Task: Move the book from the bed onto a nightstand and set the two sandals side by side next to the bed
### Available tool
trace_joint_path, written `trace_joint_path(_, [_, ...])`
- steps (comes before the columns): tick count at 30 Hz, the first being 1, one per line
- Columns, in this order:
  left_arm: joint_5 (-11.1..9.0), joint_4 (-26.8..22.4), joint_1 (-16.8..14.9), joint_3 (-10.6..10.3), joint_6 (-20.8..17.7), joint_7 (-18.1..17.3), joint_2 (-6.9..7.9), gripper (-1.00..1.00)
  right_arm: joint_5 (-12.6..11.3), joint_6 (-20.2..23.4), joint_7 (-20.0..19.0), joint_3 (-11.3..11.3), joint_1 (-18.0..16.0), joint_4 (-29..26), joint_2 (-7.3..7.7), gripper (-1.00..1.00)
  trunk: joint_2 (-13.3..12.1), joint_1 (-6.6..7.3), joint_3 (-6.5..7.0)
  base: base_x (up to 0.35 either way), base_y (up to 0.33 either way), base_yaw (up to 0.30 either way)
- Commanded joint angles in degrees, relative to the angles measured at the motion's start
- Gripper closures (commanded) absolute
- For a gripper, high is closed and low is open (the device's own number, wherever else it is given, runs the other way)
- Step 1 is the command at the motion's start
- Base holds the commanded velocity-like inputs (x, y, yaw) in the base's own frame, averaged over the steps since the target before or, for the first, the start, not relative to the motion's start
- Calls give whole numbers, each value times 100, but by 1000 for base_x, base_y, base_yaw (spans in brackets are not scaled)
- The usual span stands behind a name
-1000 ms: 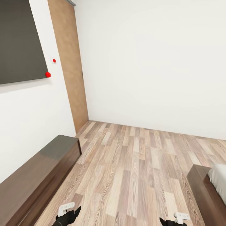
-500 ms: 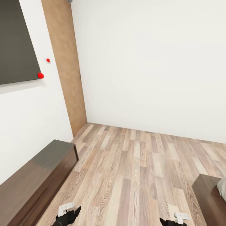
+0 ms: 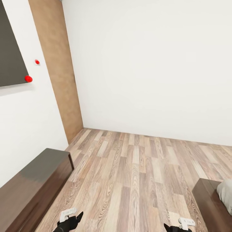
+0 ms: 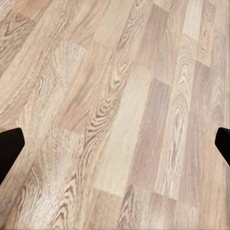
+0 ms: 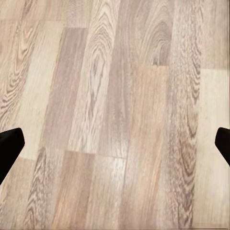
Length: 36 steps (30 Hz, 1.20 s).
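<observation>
- The bed (image 3: pixel 209 201) is the landmark here: a corner of its dark brown frame with a bit of off-white mattress shows low in the head view, on the robot's right.
- Across the wood-plank floor (image 3: pixel 138 174) from the bed, a long dark brown dresser (image 3: pixel 30 183) runs along the white wall; it reads as too long to be a nightstand.
- Above the dresser hangs a dark panel (image 3: pixel 9 54) with two red dots beside its lower corner, and a brown wooden door (image 3: pixel 56 71) stands in the room's corner, well apart from the bed.
- The book, the sandals and a nightstand cannot be made out from this spot; my judgement is that the book lies farther up the mattress, beyond the corner in sight, so the robot is on its way and has not yet begun any carrying.
- Both arms hang low and tucked in front of the trunk, most likely so nothing catches the bed frame or the dresser while the base rolls between them.
- The left pincer (image 4: pixel 115 143) is spread wide, its dark fingertips at opposite edges of the left wrist view with bare floor between; it holds and touches nothing.
- The right pincer (image 5: pixel 115 143) is likewise spread wide over bare planks, empty and free of contact.
- Next it would need to turn toward the bed to bring the mattress top into sight.
</observation>
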State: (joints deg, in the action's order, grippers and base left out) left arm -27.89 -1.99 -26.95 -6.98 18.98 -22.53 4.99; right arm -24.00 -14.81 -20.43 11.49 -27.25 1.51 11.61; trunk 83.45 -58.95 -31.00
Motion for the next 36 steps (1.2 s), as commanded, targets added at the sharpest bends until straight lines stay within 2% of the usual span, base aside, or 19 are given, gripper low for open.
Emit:
trace_joint_path(1, [-61,6,-3,-49,18,-23,2,-100,-61,-22,-31,47,-8,13,-1,-100,3,0,-2,2,0,-268])
trace_joint_path(19, [-59,6,-3,-49,18,-23,3,-100,-61,-22,-31,47,-8,7,-1,-100,3,0,54,0,0,-257])
trace_joint_path(24, [-61,6,-3,-49,18,-23,3,-100,-61,-22,-31,47,-8,7,-1,-100,3,0,57,77,0,-45])
trace_joint_path(36, [-60,6,-3,-49,18,-23,4,-100,-61,-22,-31,47,-8,7,-1,-100,3,0,57,308,0,-2])
